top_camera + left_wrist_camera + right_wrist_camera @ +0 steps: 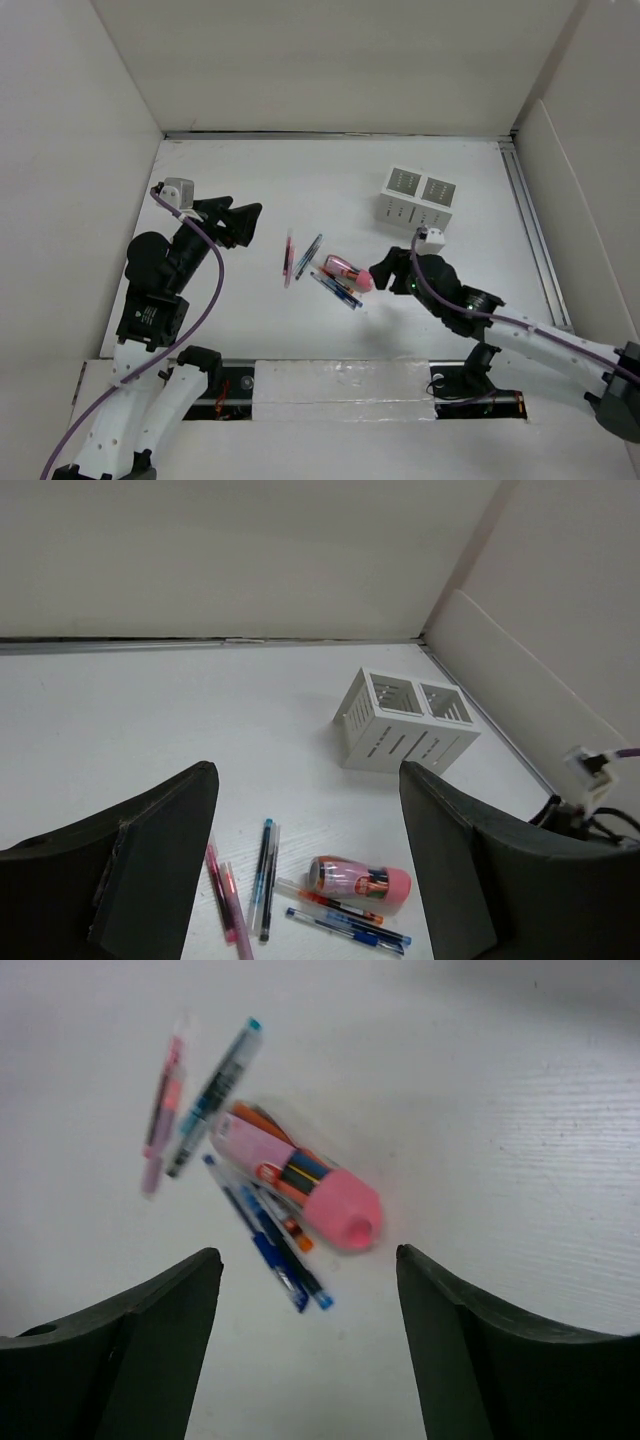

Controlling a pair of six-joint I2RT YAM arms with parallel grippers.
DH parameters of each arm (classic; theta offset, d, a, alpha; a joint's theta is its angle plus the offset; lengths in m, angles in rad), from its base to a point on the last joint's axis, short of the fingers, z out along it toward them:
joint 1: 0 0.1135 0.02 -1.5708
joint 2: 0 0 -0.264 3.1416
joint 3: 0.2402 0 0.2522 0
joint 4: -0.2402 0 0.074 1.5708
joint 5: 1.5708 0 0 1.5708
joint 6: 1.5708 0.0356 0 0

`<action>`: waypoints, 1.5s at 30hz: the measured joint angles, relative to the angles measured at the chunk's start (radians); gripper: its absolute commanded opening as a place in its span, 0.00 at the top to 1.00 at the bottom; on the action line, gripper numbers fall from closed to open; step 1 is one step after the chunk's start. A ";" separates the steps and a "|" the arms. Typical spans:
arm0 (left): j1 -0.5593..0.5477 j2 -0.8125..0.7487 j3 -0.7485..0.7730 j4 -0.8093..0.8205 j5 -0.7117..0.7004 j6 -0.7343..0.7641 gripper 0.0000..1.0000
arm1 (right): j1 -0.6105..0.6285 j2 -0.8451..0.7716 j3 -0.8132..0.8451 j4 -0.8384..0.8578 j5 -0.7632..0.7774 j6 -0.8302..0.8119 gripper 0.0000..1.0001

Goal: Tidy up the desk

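Hiding part of the blurred pens (282,1265), pink case (330,1205); left fingers (150,880) and right fingers (140,1350) wide apart, empty.

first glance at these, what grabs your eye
The pink cylindrical case lying on its side in a scatter of loose pens is the only strong colour on the white desk, near its middle. The right gripper hangs open just over it, and the left gripper is open too, off to the left. A white two-compartment organizer stands apart toward the far right.
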 measured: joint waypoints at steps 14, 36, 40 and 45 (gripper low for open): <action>0.000 -0.021 -0.003 -0.001 -0.001 0.000 0.31 | 0.008 0.578 0.139 0.000 -0.096 -0.051 0.11; 0.000 -0.030 -0.003 -0.001 -0.001 0.004 0.31 | 0.005 0.784 0.305 0.019 -0.010 -0.177 0.43; 0.000 -0.017 -0.003 -0.001 -0.001 0.005 0.31 | -0.008 0.776 0.292 0.064 -0.056 -0.190 0.54; 0.000 -0.001 -0.003 -0.001 -0.001 0.007 0.31 | -0.021 0.772 0.274 0.111 -0.095 -0.193 0.71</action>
